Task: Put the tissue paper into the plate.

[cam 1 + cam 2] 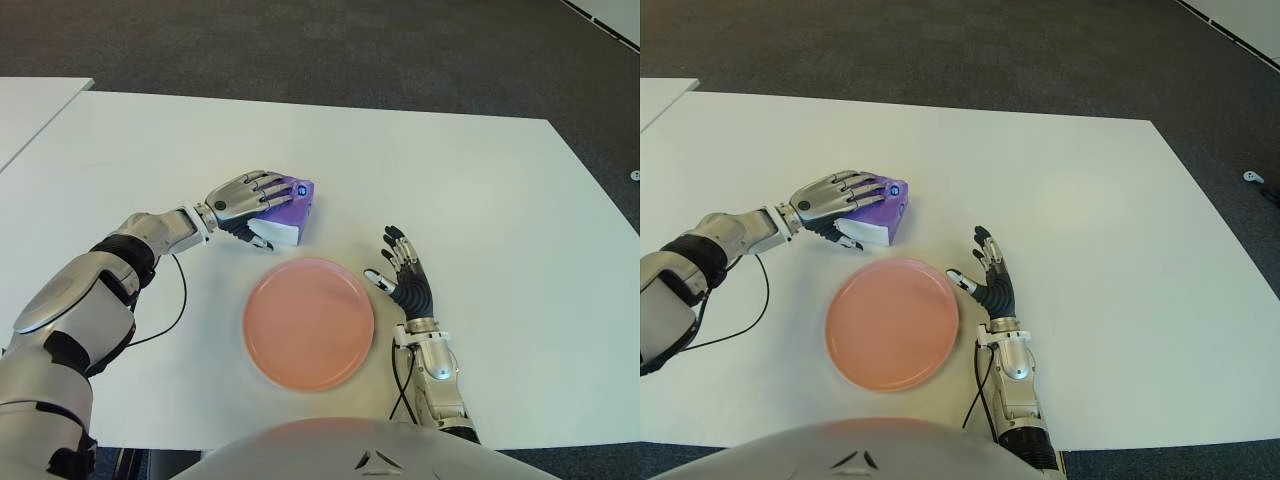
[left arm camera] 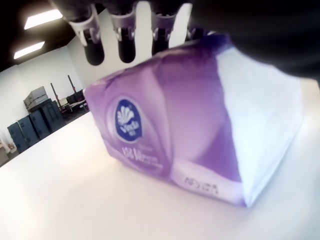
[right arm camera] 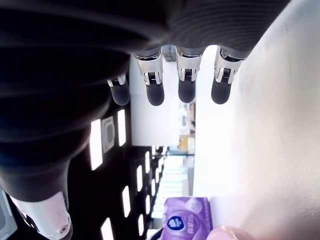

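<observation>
A purple and white tissue paper pack stands on the white table, just beyond the far left rim of the empty pink plate. My left hand covers the pack from the left, fingers laid over its top and thumb at its near side. In the left wrist view the pack fills the frame with its base on the table. My right hand shows to the right of the plate, fingers spread and holding nothing. The right wrist view catches the pack far off.
A black cable loops on the table near my left forearm. A second white table adjoins at the far left. Dark carpet lies past the far edge.
</observation>
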Available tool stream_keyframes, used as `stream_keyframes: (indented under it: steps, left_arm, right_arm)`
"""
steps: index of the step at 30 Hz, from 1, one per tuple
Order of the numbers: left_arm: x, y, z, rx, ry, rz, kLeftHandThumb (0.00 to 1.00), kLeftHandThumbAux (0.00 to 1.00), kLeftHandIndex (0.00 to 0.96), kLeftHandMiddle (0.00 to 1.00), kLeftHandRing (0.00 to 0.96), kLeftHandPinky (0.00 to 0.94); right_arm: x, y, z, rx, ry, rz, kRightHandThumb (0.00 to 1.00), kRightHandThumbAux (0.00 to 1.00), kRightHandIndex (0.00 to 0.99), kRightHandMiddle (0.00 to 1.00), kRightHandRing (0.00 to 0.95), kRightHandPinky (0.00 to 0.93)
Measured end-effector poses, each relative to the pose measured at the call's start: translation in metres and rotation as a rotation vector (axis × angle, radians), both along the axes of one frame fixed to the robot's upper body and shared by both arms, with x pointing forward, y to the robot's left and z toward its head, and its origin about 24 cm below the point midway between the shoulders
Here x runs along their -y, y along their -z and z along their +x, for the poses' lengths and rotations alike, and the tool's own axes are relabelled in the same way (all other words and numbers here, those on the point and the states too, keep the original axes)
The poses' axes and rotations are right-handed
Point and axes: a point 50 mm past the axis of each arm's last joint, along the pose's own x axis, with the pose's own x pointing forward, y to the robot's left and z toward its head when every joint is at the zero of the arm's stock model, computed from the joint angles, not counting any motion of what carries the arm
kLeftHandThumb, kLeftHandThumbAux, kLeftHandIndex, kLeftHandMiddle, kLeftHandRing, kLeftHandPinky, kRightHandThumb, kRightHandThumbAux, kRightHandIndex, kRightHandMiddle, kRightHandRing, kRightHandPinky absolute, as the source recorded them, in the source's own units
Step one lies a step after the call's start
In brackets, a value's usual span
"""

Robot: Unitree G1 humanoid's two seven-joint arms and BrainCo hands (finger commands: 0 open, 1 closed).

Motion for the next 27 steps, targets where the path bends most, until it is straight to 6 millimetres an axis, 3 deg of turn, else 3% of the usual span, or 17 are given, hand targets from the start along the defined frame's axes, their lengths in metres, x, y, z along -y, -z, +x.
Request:
stream_keyframes:
  steps: [27]
  left_arm:
    - [0.005,0.012,0.004,0.010,-0.068,0.025,0.065,0.186,0.000,0.000,0.000,0.000]
  right_arm:
    - [0.002,0.001,-0.007,-0.056,0.030,0.015,0.000,0.736,0.000,0.000,0.000,0.000]
